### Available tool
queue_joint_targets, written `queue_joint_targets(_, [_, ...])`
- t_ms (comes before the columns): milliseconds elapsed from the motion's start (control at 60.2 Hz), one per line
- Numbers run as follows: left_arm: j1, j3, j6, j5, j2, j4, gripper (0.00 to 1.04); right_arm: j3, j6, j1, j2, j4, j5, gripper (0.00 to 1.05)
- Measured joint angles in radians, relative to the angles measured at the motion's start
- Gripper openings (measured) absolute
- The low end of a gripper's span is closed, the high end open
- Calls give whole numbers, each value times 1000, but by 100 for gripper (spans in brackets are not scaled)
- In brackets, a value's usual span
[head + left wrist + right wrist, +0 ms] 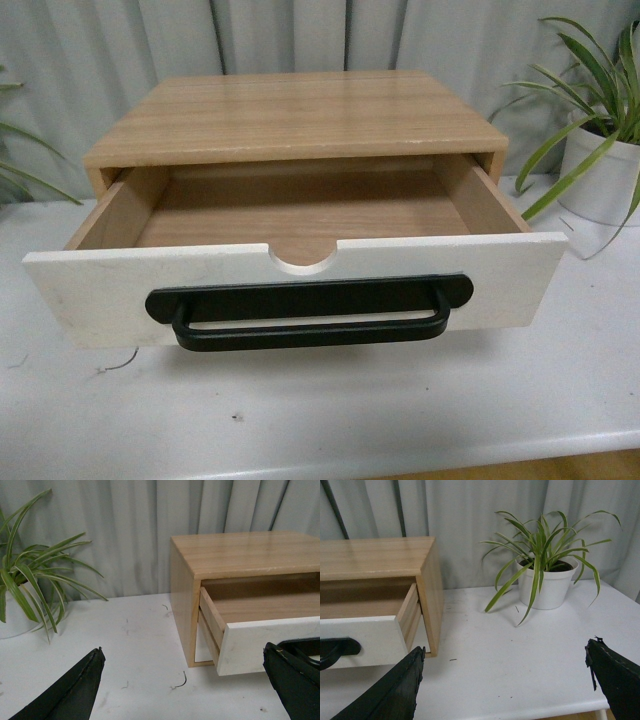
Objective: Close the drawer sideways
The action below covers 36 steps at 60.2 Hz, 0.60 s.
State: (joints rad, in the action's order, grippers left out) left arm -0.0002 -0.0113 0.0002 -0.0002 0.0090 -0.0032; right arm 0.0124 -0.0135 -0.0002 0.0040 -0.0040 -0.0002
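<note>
**Drawer, open position.** The drawer [300,225] is standing pulled well out of its wooden casing [290,115], projecting toward 6 o'clock over the white tabletop [400,410]. Its white front panel [90,290] is standing upright, facing 6 o'clock and spanning from 9 to 3 o'clock. It is overhanging both light-wood side walls. A long black bar handle [310,335] is lying level across the panel's lower half, its ends pointing to 9 and 3 o'clock. A semicircular notch [305,258] is cutting into the top edge, at 12 o'clock from the handle's centre. The shallow light-wood interior is lying exposed.
</note>
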Motion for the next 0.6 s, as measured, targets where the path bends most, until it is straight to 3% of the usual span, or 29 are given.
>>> queue_joint_targets(465, [0, 0, -7, 0, 1, -3, 98, 0, 1, 0, 0, -1, 1, 98])
queue_joint_targets(515, [-39, -2, -63, 2, 24, -28, 98, 24, 106, 102, 75, -45, 212, 98])
queue_joint_targets(548, [-85, -6, -63, 23, 63, -26, 98, 52, 173, 166, 169, -30, 301, 98])
queue_joint_targets(598, [-133, -17, -21, 63, 111, -31, 98, 108, 189, 211, 271, -42, 296, 98])
